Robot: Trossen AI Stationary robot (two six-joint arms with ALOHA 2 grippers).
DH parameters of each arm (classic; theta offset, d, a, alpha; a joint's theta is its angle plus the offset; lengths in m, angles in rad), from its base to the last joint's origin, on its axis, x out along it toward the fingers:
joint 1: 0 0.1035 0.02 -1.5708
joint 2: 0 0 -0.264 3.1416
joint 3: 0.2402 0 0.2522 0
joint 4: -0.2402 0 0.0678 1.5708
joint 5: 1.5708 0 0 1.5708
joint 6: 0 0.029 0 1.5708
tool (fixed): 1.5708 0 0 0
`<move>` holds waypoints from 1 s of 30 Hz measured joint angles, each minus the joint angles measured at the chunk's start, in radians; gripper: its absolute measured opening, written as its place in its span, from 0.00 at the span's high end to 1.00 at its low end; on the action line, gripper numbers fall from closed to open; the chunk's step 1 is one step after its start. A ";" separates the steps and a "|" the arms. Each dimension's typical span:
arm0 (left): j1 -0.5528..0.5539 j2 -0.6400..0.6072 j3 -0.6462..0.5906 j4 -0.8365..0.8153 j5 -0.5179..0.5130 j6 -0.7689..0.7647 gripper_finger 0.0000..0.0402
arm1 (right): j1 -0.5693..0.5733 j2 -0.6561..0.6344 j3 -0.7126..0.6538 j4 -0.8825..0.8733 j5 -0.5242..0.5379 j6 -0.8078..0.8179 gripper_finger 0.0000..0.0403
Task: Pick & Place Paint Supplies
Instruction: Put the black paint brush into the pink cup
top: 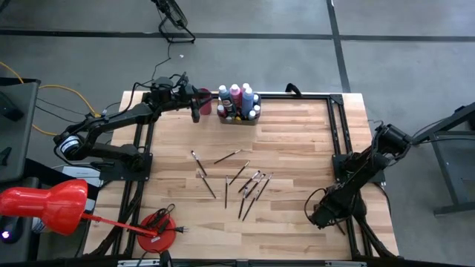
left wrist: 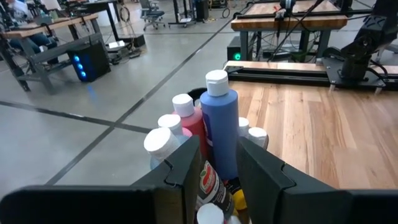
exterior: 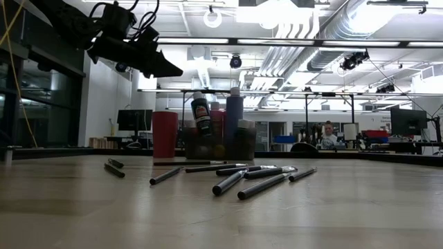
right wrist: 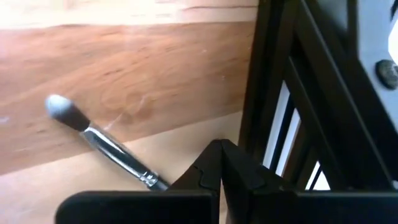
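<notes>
**Left tool hanging beside the bottle cluster, brushes scattered mid-worktop**

Along the far edge of the worktop [top: 297, 141], the paint bottles [top: 239, 102] are standing packed upright in a tight cluster, touching one another, with a pink cup [top: 203, 97] just beside them. A black frame rail [top: 335, 126] is running along the worktop edge on the right arm's side of the bottles. Between the bottles and the near edge, bare wood is lying open on both sides of the paintbrushes [top: 245, 182], which are lying flat and loosely fanned well apart from the bottles, some crossing or touching each other.

The left tool [left wrist: 217, 165] is hanging above the worktop just beside the bottles, on the cup's side; its fingers are standing apart, gripping nothing, with a blue white-capped bottle [left wrist: 221, 127] showing in the gap between them. The fingers are not touching any bottle.

The right tool [right wrist: 222, 165] is sitting low near the worktop corner farthest from the bottles, fingers pressed together on nothing, with a single brush [right wrist: 99, 140], grey-tipped with a metal ferrule, lying just beside it on the wood.

The bottles are showing white caps over blue, red-pink and dark bodies; the brushes are thin and dark-handled.
</notes>
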 joint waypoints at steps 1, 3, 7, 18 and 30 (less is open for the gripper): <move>0.000 0.000 0.000 -0.004 0.000 0.000 0.75 | 0.000 -0.005 0.000 0.000 0.004 -0.003 0.99; 0.000 0.000 0.000 -0.009 0.000 0.000 0.75 | 0.000 -0.019 0.001 -0.010 0.023 0.002 0.99; 0.000 0.000 0.000 -0.015 0.000 0.001 0.75 | -0.003 -0.091 0.016 -0.092 0.169 0.012 0.99; 0.000 0.000 0.000 -0.018 -0.002 0.003 0.75 | -0.055 -0.249 0.025 -0.193 0.323 -0.178 0.78; 0.000 0.000 0.000 -0.025 0.001 0.001 0.75 | -0.055 -0.225 0.016 -0.146 0.321 -0.372 0.53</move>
